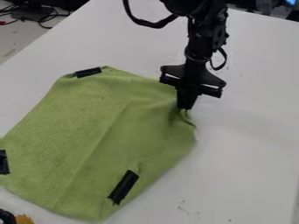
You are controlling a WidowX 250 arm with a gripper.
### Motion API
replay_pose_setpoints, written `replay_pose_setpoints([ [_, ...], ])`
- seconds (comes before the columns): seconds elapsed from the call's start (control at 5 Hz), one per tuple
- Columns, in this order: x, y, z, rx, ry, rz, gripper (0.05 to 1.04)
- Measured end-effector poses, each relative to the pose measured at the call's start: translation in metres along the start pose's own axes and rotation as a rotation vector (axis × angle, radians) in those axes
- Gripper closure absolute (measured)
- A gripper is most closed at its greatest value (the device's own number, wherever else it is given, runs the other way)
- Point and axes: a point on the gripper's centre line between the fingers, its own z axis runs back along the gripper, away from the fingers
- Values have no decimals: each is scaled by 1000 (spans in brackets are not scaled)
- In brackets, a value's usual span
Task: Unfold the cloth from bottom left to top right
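Observation:
The gripper (186, 107) is at the right edge of the green cloth (88, 135), pointing down, its fingers close together and shut on the fabric there. The cloth puckers into small folds around the fingertips. Most of it lies spread over the left and middle of the table, with a faint diagonal crease through its middle. Black strips lie on it near the top left corner, at the left edge and toward the lower right.
The white table (245, 144) extends under and around the cloth. At the bottom left corner sits a dark object beside an orange piece (24, 219). Cables (42, 17) lie beyond the table's upper left edge.

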Motion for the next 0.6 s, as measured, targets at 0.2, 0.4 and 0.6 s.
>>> replay_pose_setpoints([
  [0.2,9,-7,-1,0,8,26,1020],
  [0.4,12,-10,-2,-8,8,46,999],
  [0.6,11,-7,-3,4,14,63,840],
])
